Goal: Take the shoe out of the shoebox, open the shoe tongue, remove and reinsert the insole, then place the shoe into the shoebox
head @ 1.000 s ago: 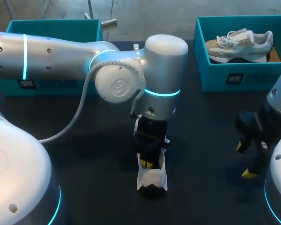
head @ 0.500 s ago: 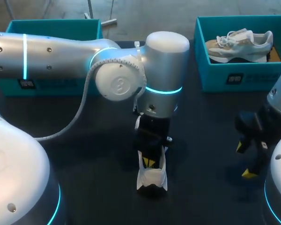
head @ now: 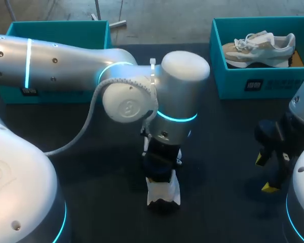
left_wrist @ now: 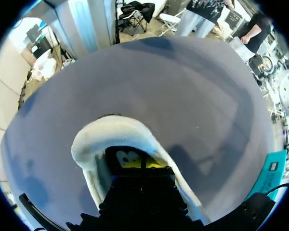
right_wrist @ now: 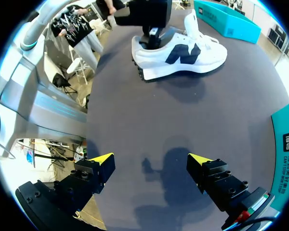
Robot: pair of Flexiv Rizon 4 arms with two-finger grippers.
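Status: the first step is complete. The shoe [head: 163, 191] is out of the box and stands on its sole on the table [head: 106, 217], midway between the left and right edges and towards the near edge. The left gripper [left_wrist: 140, 163] is lowered into the shoe's opening, just inside the heel collar. It is clamped, but it cannot be told whether it has hold of the insole. The insole itself is not distinguishable, so the step in hand is judged to be tongue or insole work. Still to do: finish the insole cycle and place the shoe in a shoebox. The right gripper [right_wrist: 151, 163] hangs released and empty above bare table near the right edge, well apart from the shoe. Materials: the shoe has a white upper with a dark emblem on its side. Its collar is thick, rounded and soft-looking, and its sole is chunky with a ridged heel. Expect the upper to flex under load. The table surface is dark and matte. The right shoebox [head: 253, 83], at the far right corner, is teal, rectangular and open-topped. It holds a second shoe [head: 258, 48], white and beige with laces, lying on its side. The left shoebox [head: 55, 28], of the same kind, sits at the far left corner; its contents are hidden.
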